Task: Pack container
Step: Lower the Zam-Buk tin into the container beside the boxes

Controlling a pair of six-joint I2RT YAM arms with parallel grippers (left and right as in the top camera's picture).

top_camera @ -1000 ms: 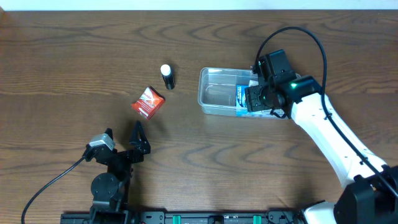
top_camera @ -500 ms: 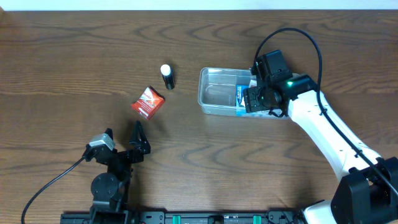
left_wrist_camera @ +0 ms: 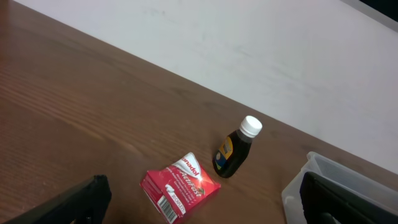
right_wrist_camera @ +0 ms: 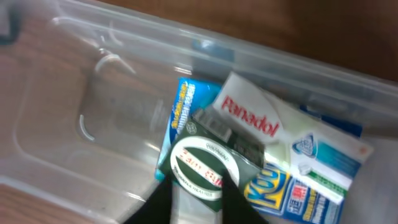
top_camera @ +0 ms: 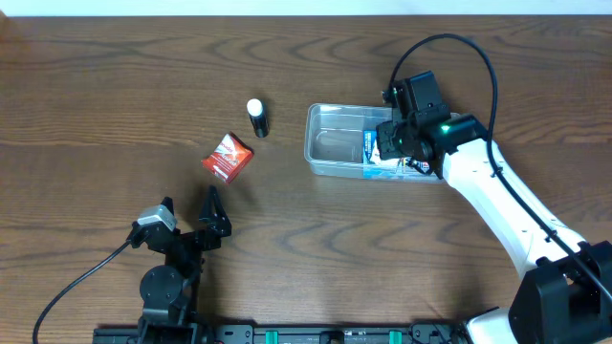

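Observation:
The clear plastic container (top_camera: pixel 325 170) stands right of the table's middle. It holds a white Panadol box (right_wrist_camera: pixel 261 124), a blue box (right_wrist_camera: pixel 292 196) and a dark green pack with a round label (right_wrist_camera: pixel 199 165). My right gripper (top_camera: pixel 392 143) hovers over the container's right end. In the right wrist view its fingertips (right_wrist_camera: pixel 199 190) stand close together just over the round label, with nothing clearly held. My left gripper (top_camera: pixel 188 205) rests wide open near the front edge. In the left wrist view a red box (left_wrist_camera: pixel 180 193) lies ahead of it.
A red box (top_camera: pixel 228 157) and a small dark bottle with a white cap (top_camera: pixel 257 118) are on the wood table left of the container. In the left wrist view the bottle (left_wrist_camera: pixel 235 152) stands upright, with the container's corner (left_wrist_camera: pixel 298 186) at the right.
The right gripper has shifted toward the container's far side, and its jaws have drawn together. The left arm has not moved.

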